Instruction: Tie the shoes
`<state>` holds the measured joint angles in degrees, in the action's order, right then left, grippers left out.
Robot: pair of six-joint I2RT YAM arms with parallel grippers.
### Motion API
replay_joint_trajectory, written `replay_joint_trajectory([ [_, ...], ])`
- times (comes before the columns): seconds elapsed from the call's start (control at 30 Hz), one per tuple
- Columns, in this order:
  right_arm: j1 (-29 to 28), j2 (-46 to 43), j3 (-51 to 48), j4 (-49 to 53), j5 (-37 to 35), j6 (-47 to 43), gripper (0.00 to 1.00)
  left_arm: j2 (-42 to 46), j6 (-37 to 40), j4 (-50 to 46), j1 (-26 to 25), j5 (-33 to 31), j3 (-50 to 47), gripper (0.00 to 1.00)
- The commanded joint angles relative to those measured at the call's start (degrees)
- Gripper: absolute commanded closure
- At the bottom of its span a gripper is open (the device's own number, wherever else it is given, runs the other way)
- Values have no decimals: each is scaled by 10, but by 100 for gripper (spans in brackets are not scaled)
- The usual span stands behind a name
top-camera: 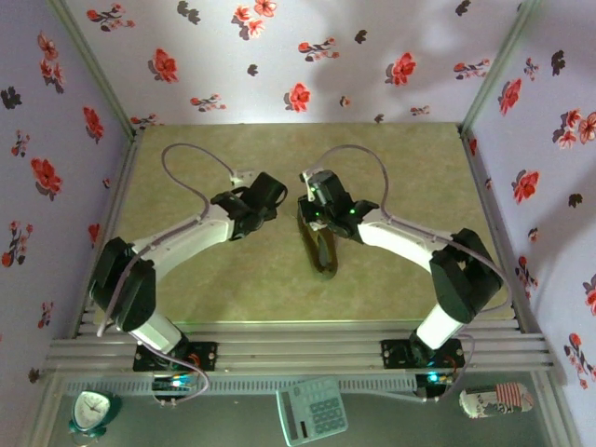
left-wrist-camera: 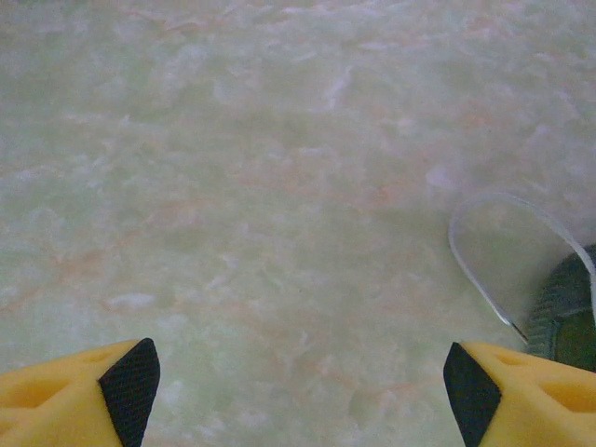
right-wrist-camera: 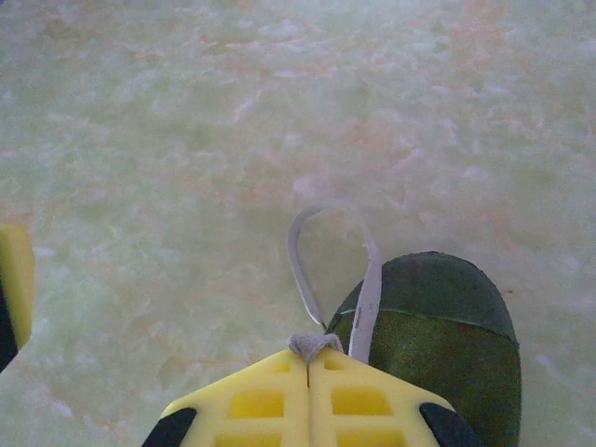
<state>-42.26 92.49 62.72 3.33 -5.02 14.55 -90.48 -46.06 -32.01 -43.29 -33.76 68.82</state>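
The olive-green shoe (top-camera: 322, 248) lies in the middle of the table, and its rounded toe (right-wrist-camera: 438, 335) fills the lower right of the right wrist view. My right gripper (right-wrist-camera: 309, 358) is shut on a bunched fold of white lace (right-wrist-camera: 315, 345) just beside the toe. A lace loop (right-wrist-camera: 331, 251) arcs out beyond the fingertips onto the table. My left gripper (left-wrist-camera: 300, 391) stands open well above bare table, left of the shoe, with nothing between its fingers (left-wrist-camera: 130, 384). The same loop (left-wrist-camera: 503, 251) and the shoe's edge (left-wrist-camera: 568, 312) lie to its right.
The green marbled tabletop (top-camera: 233, 279) is fenced by floral walls on three sides. On the near ledge behind the arm bases lie a small clock (top-camera: 93, 410), a calculator (top-camera: 312, 410) and a can (top-camera: 498, 400).
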Motion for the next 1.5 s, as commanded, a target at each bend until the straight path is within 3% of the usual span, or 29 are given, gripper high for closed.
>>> replay_joint_trajectory([
  [0.0, 5, -44, -19, 8, -13, -2, 100, 38, 38, 48, -13, -16, -23, 15],
  [0.37, 62, -168, -100, 44, 33, 38, 100, 98, 148, 160, -18, 90, -92, 15],
  [0.5, 72, -197, -102, 84, 35, 52, 100, 80, 158, 146, -5, 108, -94, 26],
  [0.63, 72, -209, -100, 108, 25, 72, 100, 29, 153, 126, 30, 162, -69, 31],
  [1.0, 70, -211, -115, 132, 6, 113, 100, -134, 131, 136, 81, 211, 46, 29],
  [1.47, 68, -181, -105, 136, 8, 112, 100, -272, 125, 92, 80, 227, 166, 38],
])
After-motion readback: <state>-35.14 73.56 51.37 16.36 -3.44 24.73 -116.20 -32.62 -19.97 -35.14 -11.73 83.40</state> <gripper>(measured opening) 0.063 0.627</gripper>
